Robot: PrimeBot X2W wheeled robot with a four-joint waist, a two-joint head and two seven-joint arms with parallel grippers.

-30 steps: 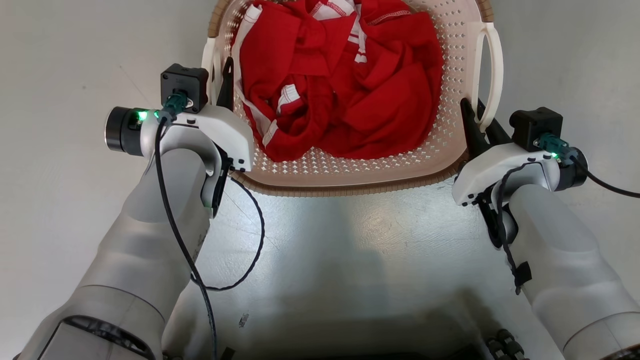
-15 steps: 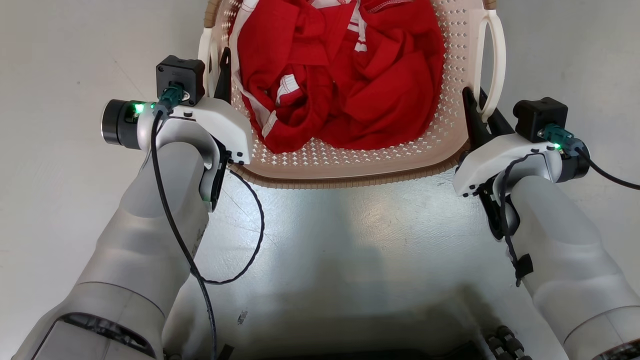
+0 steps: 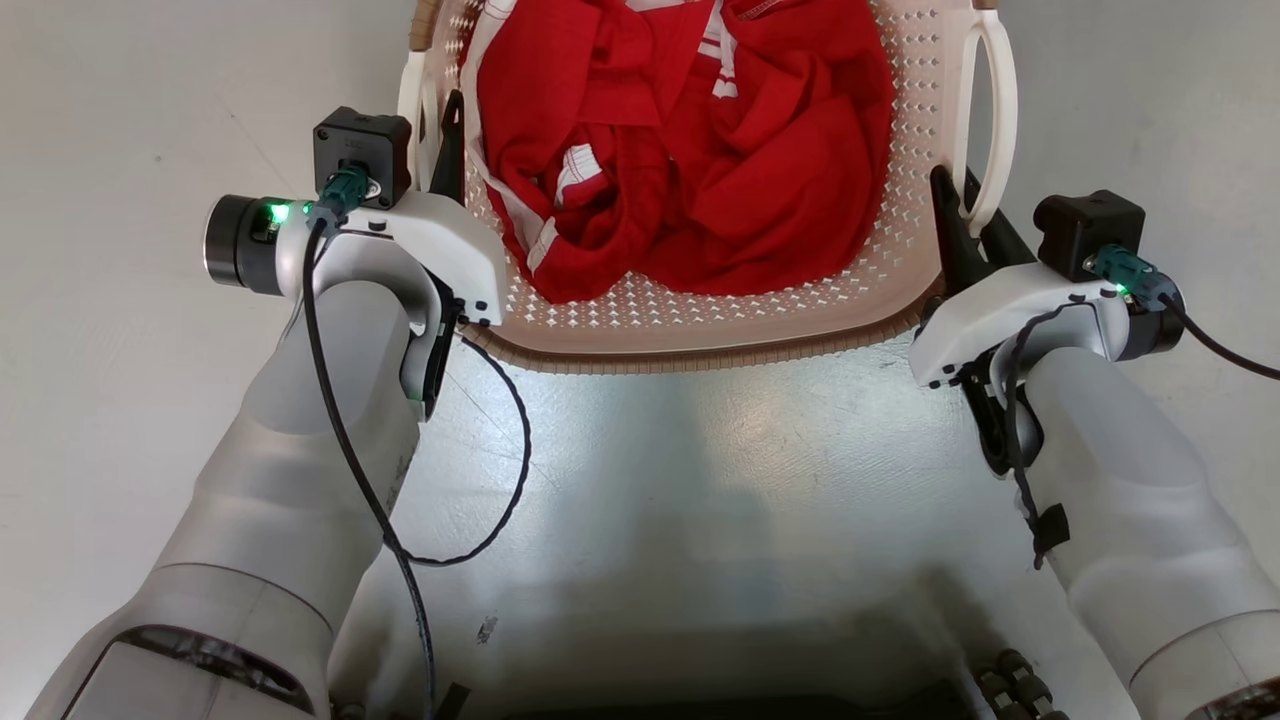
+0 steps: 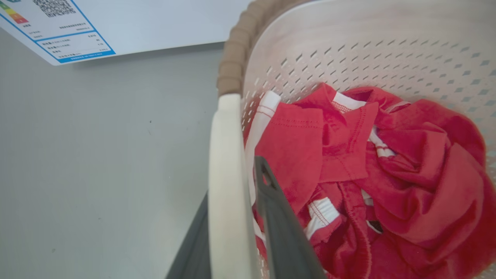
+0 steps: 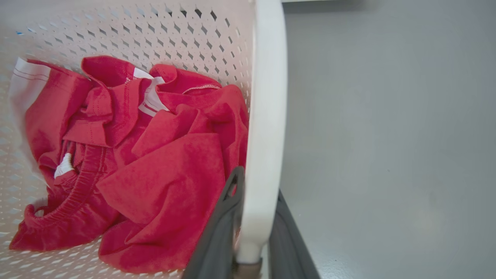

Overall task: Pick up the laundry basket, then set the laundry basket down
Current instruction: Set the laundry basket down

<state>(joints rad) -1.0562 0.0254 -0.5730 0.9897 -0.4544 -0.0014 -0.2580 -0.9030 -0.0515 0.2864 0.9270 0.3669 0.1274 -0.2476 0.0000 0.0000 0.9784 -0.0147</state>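
Left claw [image 3: 445, 130] and right claw [image 3: 960, 205] pinch basket [image 3: 700, 355] handles [image 5: 263, 116]; upper-left label [image 4: 54, 27]: QR code, text illegible.

The cream, perforated, brown-rimmed laundry basket [image 3: 700, 360] is upright, with crumpled red clothing [image 3: 700, 150] heaped inside.

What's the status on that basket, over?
Left gripper clamped on left handle, right gripper on right handle. Laundry basket holds red clothes. White labelled panel beyond.
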